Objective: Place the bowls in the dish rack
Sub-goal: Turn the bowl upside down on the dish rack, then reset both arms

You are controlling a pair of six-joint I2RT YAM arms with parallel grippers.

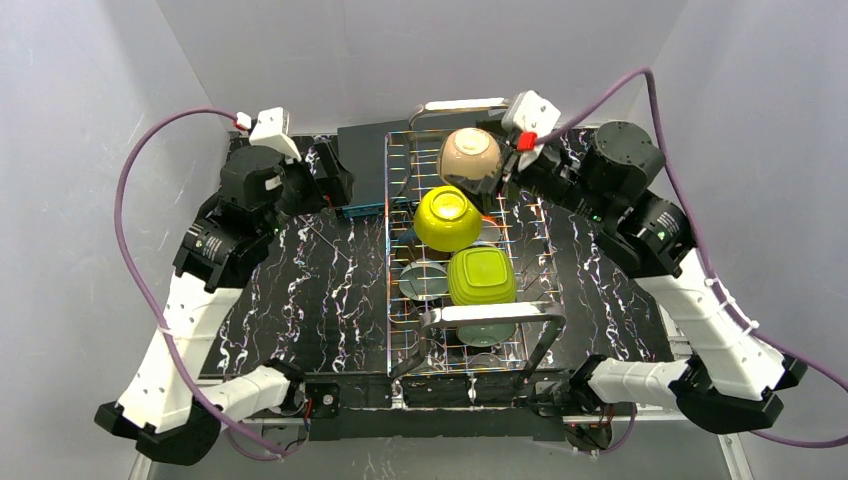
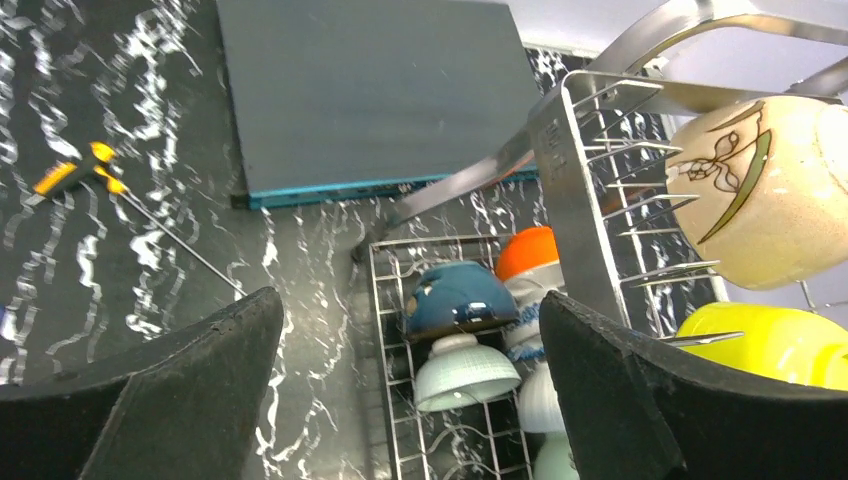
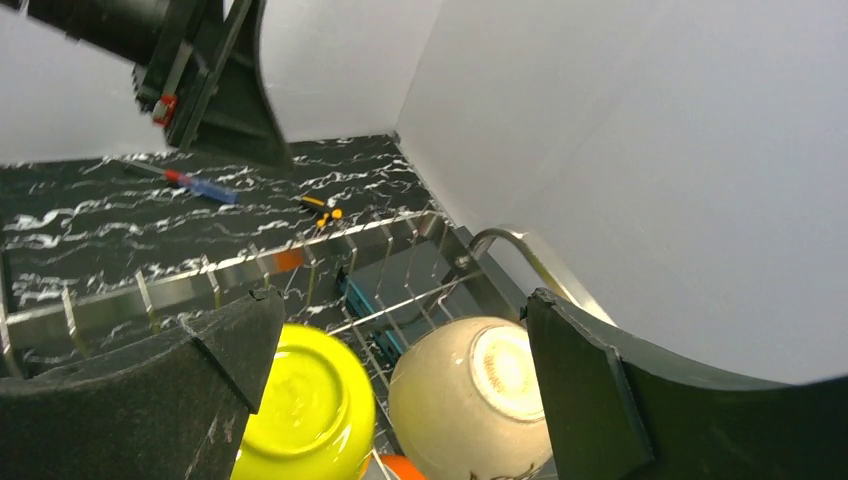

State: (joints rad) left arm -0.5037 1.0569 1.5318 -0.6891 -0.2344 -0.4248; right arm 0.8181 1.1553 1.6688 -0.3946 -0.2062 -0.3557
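Note:
The steel dish rack (image 1: 389, 300) stands mid-table. In it are a beige bowl (image 1: 470, 157) at the far end, a lime-yellow round bowl (image 1: 446, 218), a lime squarish bowl (image 1: 481, 277) and a pale green bowl (image 1: 423, 280). My right gripper (image 1: 506, 168) is open beside the beige bowl, which lies base-up between its fingers (image 3: 640, 400) in the right wrist view (image 3: 470, 400), next to the yellow bowl (image 3: 300, 410). My left gripper (image 1: 335, 178) is open and empty left of the rack (image 2: 575, 230). Its view shows a blue bowl (image 2: 460, 297), a pale green one (image 2: 465, 372) and an orange-sided one (image 2: 528, 252).
A flat dark-teal box (image 1: 360, 160) lies against the rack's far left corner, under my left gripper. A yellow-handled screwdriver (image 2: 80, 170) lies on the black marbled table (image 1: 320, 290), with a red-and-blue tool (image 3: 200, 185) farther off. White walls close in on three sides.

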